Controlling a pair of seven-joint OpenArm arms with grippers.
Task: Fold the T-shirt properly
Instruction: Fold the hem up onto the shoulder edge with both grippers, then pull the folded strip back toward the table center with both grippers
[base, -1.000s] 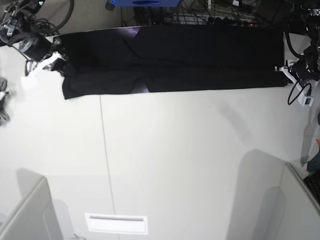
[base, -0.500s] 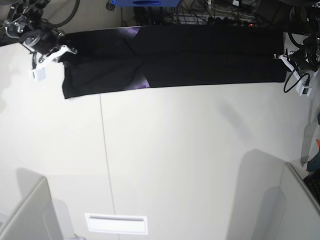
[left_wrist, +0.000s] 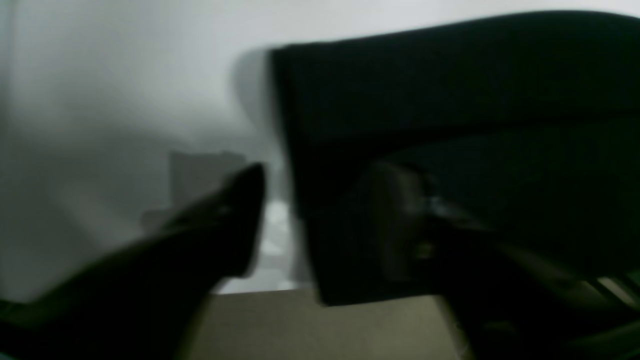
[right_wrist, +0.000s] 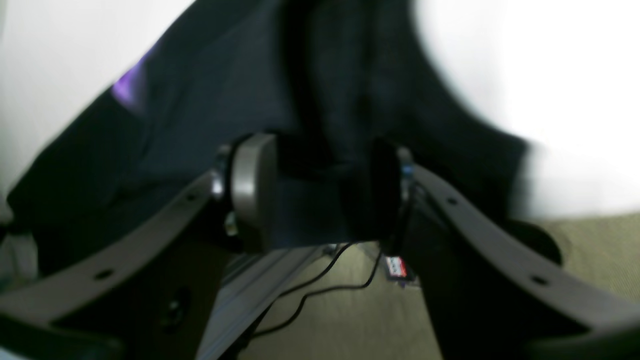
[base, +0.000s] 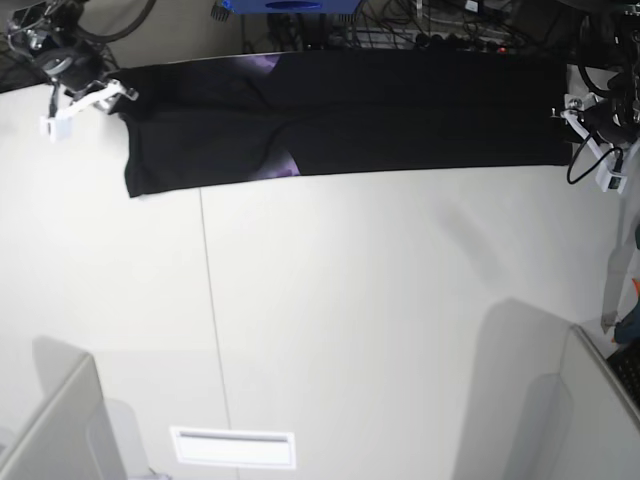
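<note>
Both arms have drawn back toward the far corners since the earlier frames, and the folded cloth now lies released on the table.

Table (base: 350, 320): white surface with a thin seam running front to back left of centre; a flat white plate (base: 232, 447) sits near the front edge.

T-shirt (base: 340, 115): folded into a long black band along the far edge of the table, spanning almost from arm to arm. Small purple patches of the print show at the fold, one near the far edge and one at the near edge. Its left end in the base view reaches lowest.

Right gripper (right_wrist: 315, 195): the wrist view is blurred, but the two fingers stand apart with dark cloth lying between and beyond them, not pinched. In the base view it sits at the band's upper-left corner.

Left gripper (left_wrist: 325, 220): also blurred; jaws apart, one finger over bare table, the other over the cloth's end.
</note>
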